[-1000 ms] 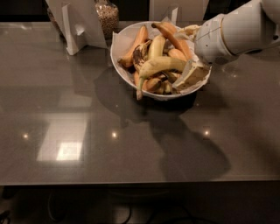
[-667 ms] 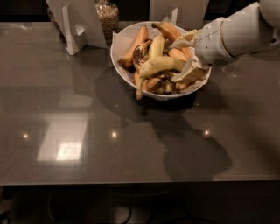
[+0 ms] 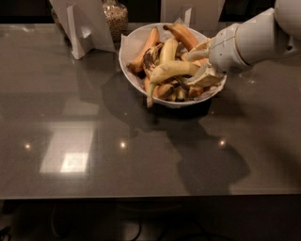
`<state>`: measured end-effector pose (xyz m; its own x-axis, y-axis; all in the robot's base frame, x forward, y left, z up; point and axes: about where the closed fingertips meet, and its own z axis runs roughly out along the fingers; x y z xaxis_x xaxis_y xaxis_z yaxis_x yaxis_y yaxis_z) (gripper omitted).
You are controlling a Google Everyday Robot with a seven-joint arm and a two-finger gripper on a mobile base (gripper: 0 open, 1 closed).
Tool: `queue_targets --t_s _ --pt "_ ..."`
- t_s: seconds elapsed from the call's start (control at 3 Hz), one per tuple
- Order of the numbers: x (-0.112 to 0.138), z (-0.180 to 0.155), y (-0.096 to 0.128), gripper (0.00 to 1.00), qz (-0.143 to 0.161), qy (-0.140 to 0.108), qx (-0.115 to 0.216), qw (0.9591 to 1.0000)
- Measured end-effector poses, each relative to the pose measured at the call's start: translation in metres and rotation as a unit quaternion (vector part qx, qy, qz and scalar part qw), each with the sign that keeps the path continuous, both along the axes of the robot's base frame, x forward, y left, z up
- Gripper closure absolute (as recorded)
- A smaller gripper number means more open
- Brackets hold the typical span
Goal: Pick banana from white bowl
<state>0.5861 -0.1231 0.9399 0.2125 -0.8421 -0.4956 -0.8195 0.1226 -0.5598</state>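
The white bowl (image 3: 123,47) stands at the back middle of the dark table, heaped with bananas. The pale yellow-green banana (image 3: 168,70) lies on top across the pile, with its long stem hanging over the front rim. Orange-brown overripe bananas (image 3: 149,44) lie around and behind it. My gripper (image 3: 196,67) reaches in from the right over the bowl's right side. Its jaws are apart, one finger (image 3: 195,54) above and one below the banana's right end. The white arm (image 3: 254,40) runs off to the upper right.
A white folded stand (image 3: 82,23) and a glass jar of grains (image 3: 116,19) are behind the bowl to the left. Another white stand (image 3: 188,12) is behind it. The glossy table (image 3: 141,155) stretches forward to its front edge.
My gripper has moved left, further into the bowl, so its fingers now straddle the pale banana's right end. The banana has not moved.
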Motion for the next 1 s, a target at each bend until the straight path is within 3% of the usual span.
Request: queue_targets --t_s 0.67,1.0 --pt "0.0 -0.003 0.002 0.92 0.001 0.003 0.0 1.0" --pt "-0.003 0.01 0.006 1.0 0.005 -0.008 0.006 0.9999"
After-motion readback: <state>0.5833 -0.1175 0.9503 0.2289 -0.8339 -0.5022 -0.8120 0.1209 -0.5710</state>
